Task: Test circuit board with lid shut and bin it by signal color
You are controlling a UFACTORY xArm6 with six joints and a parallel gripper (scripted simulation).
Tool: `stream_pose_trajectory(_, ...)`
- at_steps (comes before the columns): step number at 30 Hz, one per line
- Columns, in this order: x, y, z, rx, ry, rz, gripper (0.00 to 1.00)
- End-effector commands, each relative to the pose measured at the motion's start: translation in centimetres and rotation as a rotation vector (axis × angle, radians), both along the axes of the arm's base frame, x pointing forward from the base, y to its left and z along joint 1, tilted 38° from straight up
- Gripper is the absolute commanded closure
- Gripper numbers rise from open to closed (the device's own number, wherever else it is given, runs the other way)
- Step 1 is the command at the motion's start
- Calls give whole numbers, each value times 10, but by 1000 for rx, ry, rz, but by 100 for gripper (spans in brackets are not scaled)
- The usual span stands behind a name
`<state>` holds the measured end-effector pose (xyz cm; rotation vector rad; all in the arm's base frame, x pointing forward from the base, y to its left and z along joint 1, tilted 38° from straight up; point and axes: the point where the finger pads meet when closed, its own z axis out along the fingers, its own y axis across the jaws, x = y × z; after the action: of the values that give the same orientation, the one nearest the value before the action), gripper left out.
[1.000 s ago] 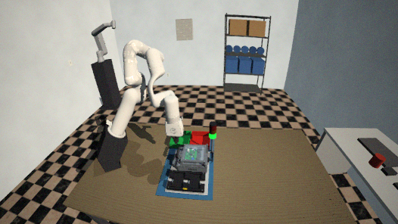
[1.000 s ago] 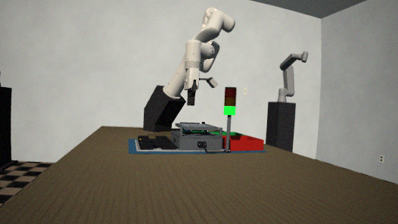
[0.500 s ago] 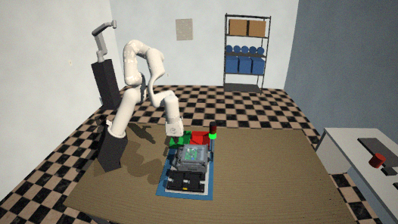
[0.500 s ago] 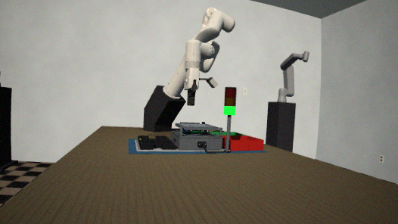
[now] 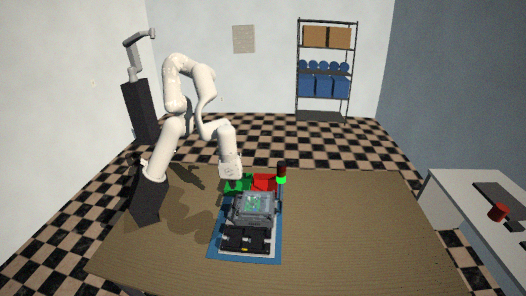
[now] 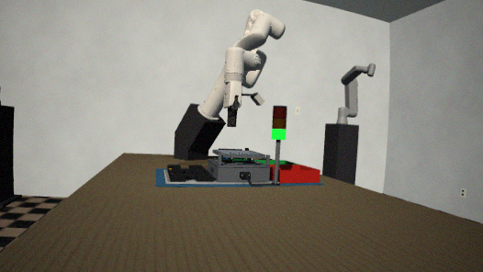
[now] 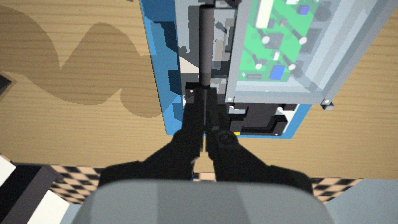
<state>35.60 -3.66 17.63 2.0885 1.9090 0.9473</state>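
The green circuit board [image 7: 277,45] lies in the grey tester [image 5: 252,209] under the clear lid [image 6: 239,153], which is tilted partly open over it. The lid's dark handle bar [image 7: 206,42] runs along the tester's edge. The signal tower [image 6: 278,133] beside the tester shows green [image 5: 281,179]. My gripper [image 7: 205,101] [image 6: 231,120] is shut with nothing between the fingers. It hangs well above the tester, over the near end of the handle. The black tray [image 5: 245,240] in front of the tester holds no board.
A green bin [image 5: 237,186] and a red bin [image 5: 263,181] stand behind the tester on the blue bench mat [image 5: 215,245]. A second arm on a black pedestal [image 6: 342,152] stands off the table. A side table with a red button [image 5: 498,212] is at the right.
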Motion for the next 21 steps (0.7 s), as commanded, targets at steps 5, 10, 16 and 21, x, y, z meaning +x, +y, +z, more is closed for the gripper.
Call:
stream_pose_trajectory(5,-2,-2,5,-1,-2,0,100)
stream_pose_trajectory(10,-3,-2,6,-1,-2,0,100)
stream_pose_trajectory(16,-3,-2,6,0,-2,-1,100)
stream_pose_trajectory(21,-3,-2,6,5,1,-8,100)
